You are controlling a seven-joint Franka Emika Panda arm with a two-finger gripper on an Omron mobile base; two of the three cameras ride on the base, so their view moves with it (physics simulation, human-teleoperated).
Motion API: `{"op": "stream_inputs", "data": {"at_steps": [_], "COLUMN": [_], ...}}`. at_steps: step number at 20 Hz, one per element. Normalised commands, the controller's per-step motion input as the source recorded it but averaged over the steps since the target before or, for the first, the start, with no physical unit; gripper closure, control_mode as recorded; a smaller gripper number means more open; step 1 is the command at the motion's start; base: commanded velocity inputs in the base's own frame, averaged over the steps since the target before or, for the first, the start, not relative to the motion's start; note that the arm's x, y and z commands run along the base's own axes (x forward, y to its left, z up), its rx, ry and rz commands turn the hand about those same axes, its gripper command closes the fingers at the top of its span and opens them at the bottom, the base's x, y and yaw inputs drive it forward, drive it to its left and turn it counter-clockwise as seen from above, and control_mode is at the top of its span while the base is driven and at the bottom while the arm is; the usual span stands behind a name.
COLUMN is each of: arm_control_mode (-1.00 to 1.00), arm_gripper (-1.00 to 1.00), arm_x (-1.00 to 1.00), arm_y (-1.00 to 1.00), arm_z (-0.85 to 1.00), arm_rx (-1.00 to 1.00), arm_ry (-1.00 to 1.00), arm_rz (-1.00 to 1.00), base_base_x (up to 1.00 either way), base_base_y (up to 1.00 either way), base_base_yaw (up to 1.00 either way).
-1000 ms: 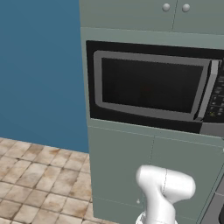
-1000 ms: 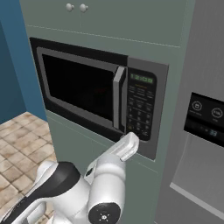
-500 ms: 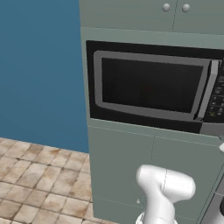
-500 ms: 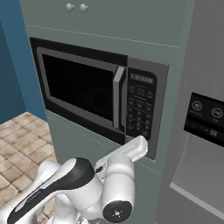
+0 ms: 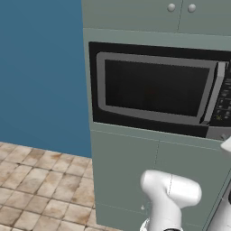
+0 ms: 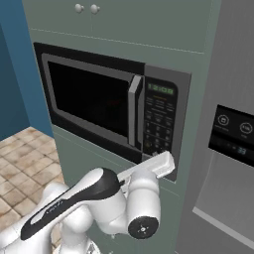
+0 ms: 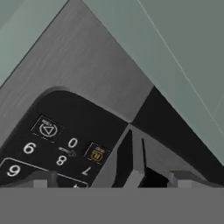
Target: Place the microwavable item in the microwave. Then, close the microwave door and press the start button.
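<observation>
Arm has shifted since a second ago — in the right base view the hand [image 6: 161,165] that was at the keypad panel's lower edge is still there, now turned more level, and the wrist has risen a little. Gripper [image 7: 109,179] jaws spread wide, nothing between them; hand view looks at the keypad's bottom corner — digits and a start symbol visible, rolled upside down. Microwave [image 5: 158,90] is built into a pale grey-green cabinet column [image 5: 135,171], microwave door [image 6: 92,101] shut, grey handle bar [image 6: 133,111] vertical just beside the keypad. Green cup: can't see it through the dark window. Room: blue wall [image 5: 40,72] left of the column, beige tiled floor [image 5: 36,189] below it, two knobbed cupboard doors [image 5: 180,11] above, grey fridge [image 6: 228,149] with a black dispenser panel just right of the microwave.
</observation>
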Motion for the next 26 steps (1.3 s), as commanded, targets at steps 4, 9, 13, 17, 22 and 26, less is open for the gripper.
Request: {"op": "stream_inputs", "data": {"at_steps": [4,9,13,17,22,26], "arm_control_mode": [-1.0,-1.0,-1.0,-1.0,-1.0,-1.0], "arm_gripper": [-1.0,-1.0,-1.0,-1.0,-1.0,-1.0], "arm_x": [0.34,0.34,0.33,0.31,0.33,0.3], "arm_y": [-0.15,-0.16,-0.17,-0.21,-0.18,-0.01], "arm_z": [-0.23,-0.23,-0.12,-0.01,-0.02,-0.01], "arm_rx": [0.08,0.08,0.08,0.07,0.06,0.04], "arm_ry": [0.02,0.02,0.01,0.0,0.0,-0.01], "arm_rz": [0.0,0.0,0.0,0.0,0.0,-0.05], "base_base_x": [0.0,0.0,0.0,0.0,0.0,0.0], "base_base_y": [0.0,0.0,0.0,0.0,0.0,0.0], "base_base_yaw": [0.0,0.0,0.0,0.0,0.0,0.0]}}
